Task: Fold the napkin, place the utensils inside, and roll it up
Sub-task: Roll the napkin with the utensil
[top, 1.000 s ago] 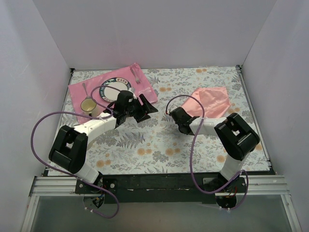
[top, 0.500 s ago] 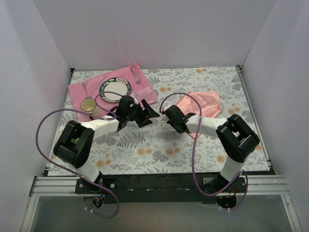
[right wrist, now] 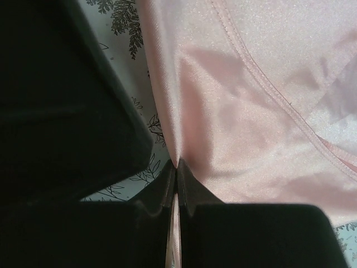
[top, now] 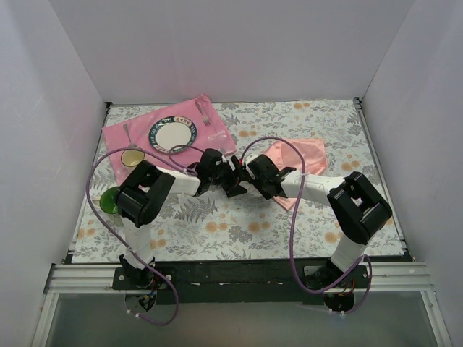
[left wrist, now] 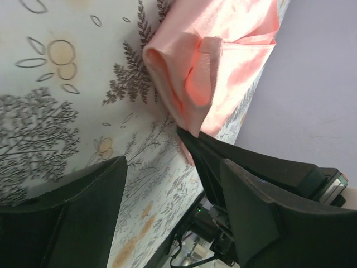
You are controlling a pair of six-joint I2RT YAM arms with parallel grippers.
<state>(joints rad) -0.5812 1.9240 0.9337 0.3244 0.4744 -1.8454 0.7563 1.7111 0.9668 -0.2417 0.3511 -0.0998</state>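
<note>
Floral tablecloth (top: 217, 217), white walls on three sides. Right gripper (right wrist: 176, 167) is clamped tight on an edge of the napkin (right wrist: 251, 111), with cloth pinched between its fingertips and pulled up into a loose fold. Left gripper (left wrist: 172, 164) has its jaws wide and nothing in them, just beside the right one and facing that fold. Napkin sits right of centre, partly doubled over, the rest flat. Far left: hot-pink mat (top: 119, 137) with plate (top: 172, 134), utensils (top: 205, 113) either side of it, cup (top: 132, 157) at the near edge.
</note>
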